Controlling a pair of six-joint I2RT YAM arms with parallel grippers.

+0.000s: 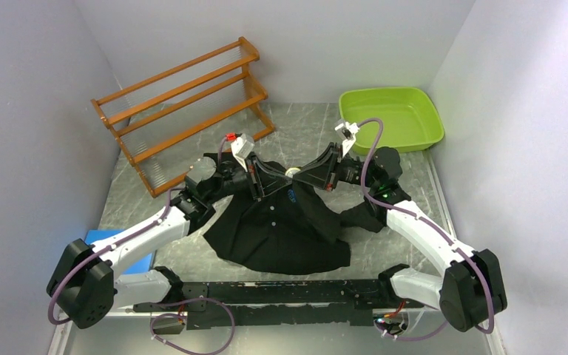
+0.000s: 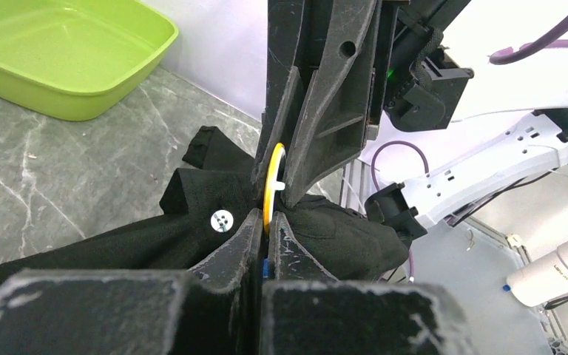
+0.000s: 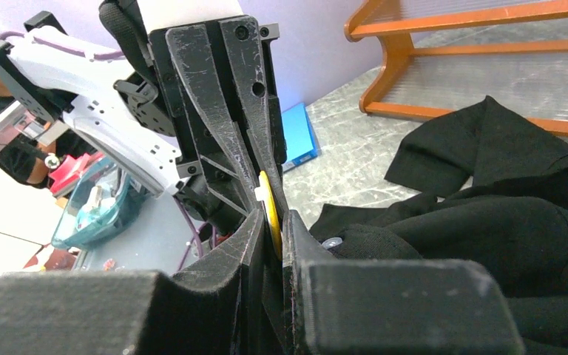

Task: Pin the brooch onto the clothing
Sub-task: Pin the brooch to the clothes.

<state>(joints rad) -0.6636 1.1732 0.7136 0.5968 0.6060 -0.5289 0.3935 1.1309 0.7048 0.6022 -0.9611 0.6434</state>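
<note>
The right gripper (image 3: 274, 216) is clamped on the brooch (image 2: 272, 179), a thin yellow disc that stands on its edge between the two black fingers. The left gripper (image 2: 266, 235) meets it tip to tip from the opposite side. Its fingers are pressed together, and their tips touch the lower rim of the disc. Whether they also pinch cloth or the pin there cannot be told. In the top view both grippers come together in the middle of the frame, just above the collar end of the shirt (image 1: 281, 233).

The shirt is black and lies crumpled on the grey marbled table (image 1: 318, 126). It is bunched up under the two grippers, and one pale button (image 2: 222, 220) shows just to the left of the left fingertips. The hem spreads toward the bottom of the top view and ends close to the black rail where the arms are mounted. One sleeve reaches out to the right, under the right arm.

Bare table is open behind the grippers, in the upper centre of the top view. This gap is closed on the upper left by the wooden rack (image 3: 384, 74) and on the upper right by the green tray (image 1: 392, 118), which sits near the right wall. A blue box (image 3: 296, 137) lies at the lower left, near the left arm.
</note>
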